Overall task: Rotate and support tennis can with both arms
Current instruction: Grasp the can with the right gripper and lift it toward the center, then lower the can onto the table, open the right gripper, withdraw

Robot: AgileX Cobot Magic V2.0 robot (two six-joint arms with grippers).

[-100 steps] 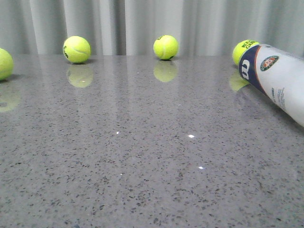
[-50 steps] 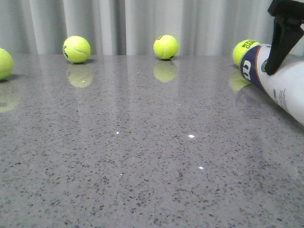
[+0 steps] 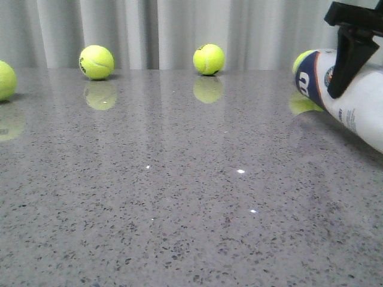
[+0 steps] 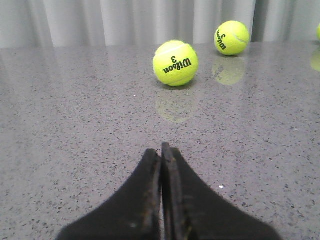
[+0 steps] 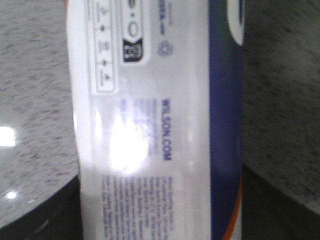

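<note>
The tennis can [image 3: 362, 113] lies slanted at the table's right edge, with its navy "W" end toward the middle and tilted slightly up. My right gripper [image 3: 340, 89] comes down over it from above; one black finger [image 3: 347, 57] crosses the badge. In the right wrist view the can [image 5: 155, 125] fills the space between the dark fingers [image 5: 37, 222] of my right gripper [image 5: 160, 225], which press on both its sides. My left gripper [image 4: 161, 150] is shut and empty, low over bare table, and does not show in the front view.
Several yellow-green tennis balls rest along the back of the grey table: one at the far left [image 3: 5, 80], two more [image 3: 96, 62] [image 3: 209, 59], and one behind the can [image 3: 302, 60]. Two balls [image 4: 175, 63] [image 4: 231, 38] lie ahead of my left gripper. A curtain hangs behind.
My right gripper came down into view and closed over the can. The can's navy end has since lifted a little off the table and now hides more of the ball behind it.
</note>
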